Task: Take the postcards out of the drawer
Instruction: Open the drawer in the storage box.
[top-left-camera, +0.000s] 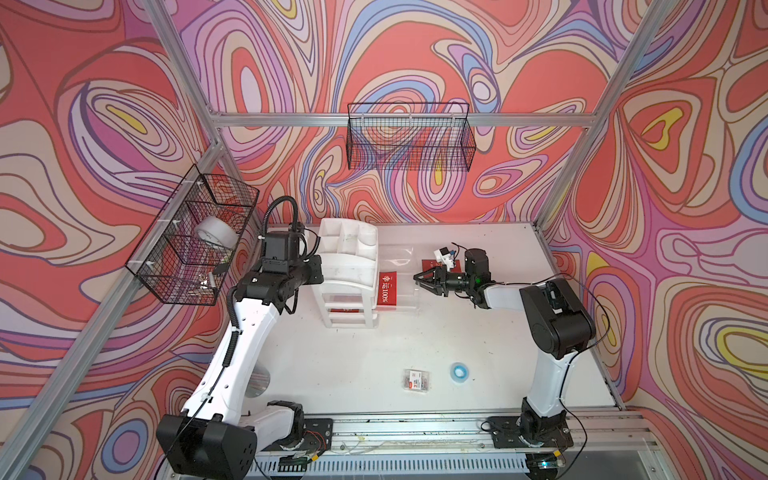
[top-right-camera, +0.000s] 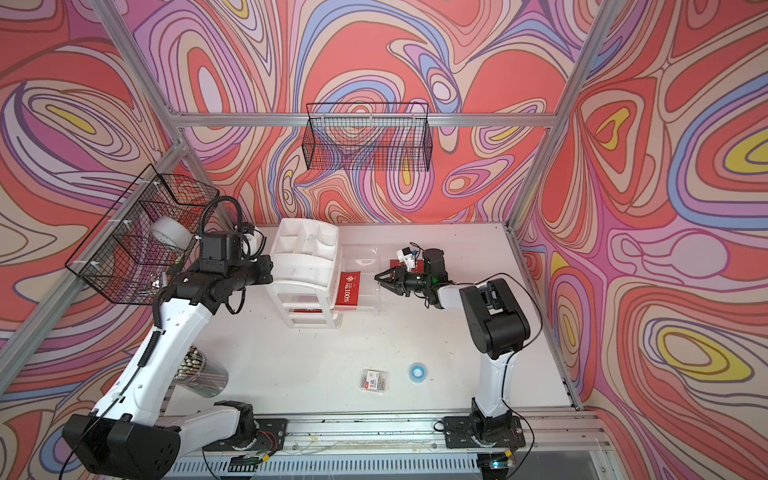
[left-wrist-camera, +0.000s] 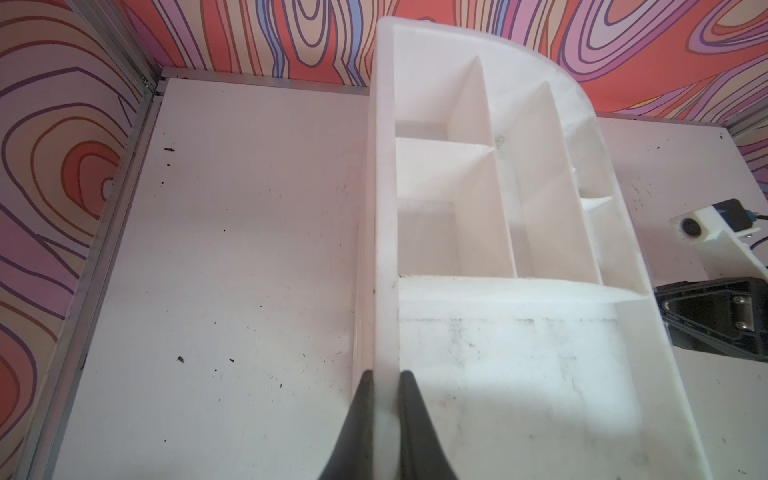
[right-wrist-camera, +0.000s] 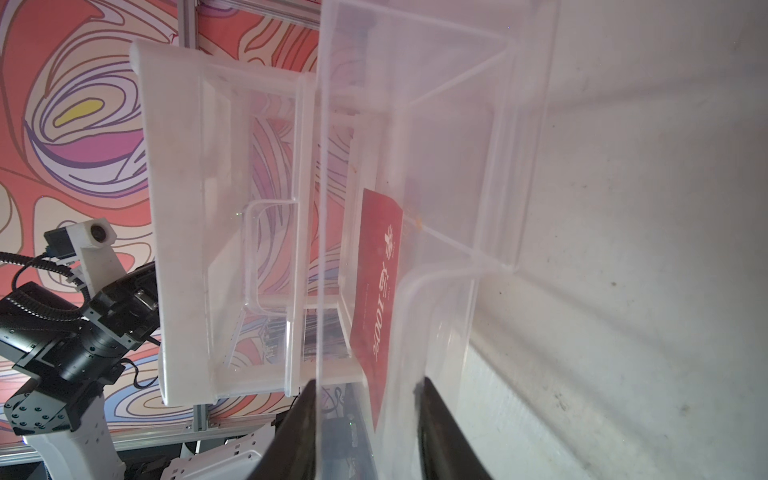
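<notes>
So the white organizer (top-left-camera: 347, 266) sits near the far edge of the tabletop (top-left-camera: 357, 357), a bit left of the middle. Its clear drawer (top-left-camera: 405, 302) is pulled out sideways toward the right edge. One red postcard (top-left-camera: 389, 286), the "100%" one, is in that drawer at the organizer end, and in the right wrist view it lies flat on the clear floor.

There's a second red card (top-left-camera: 428, 265) flat on the tabletop just behind the drawer's outer end, mostly hidden under the right arm. More red (top-left-camera: 345, 309) shows through the organizer's near side lower down, though I can't tell how many cards that is.

The left gripper (left-wrist-camera: 386, 376) has its jaws pinched on the rim of the organizer's left wall. The right gripper (right-wrist-camera: 366, 381) is at the drawer's outer end, jaws clamped on the clear front handle with one finger on each side.

Toward the near edge, right of the middle, there's a small clear packet (top-left-camera: 415, 380) with a blue tape roll (top-left-camera: 458, 370) beside it, both well away from the drawer.
</notes>
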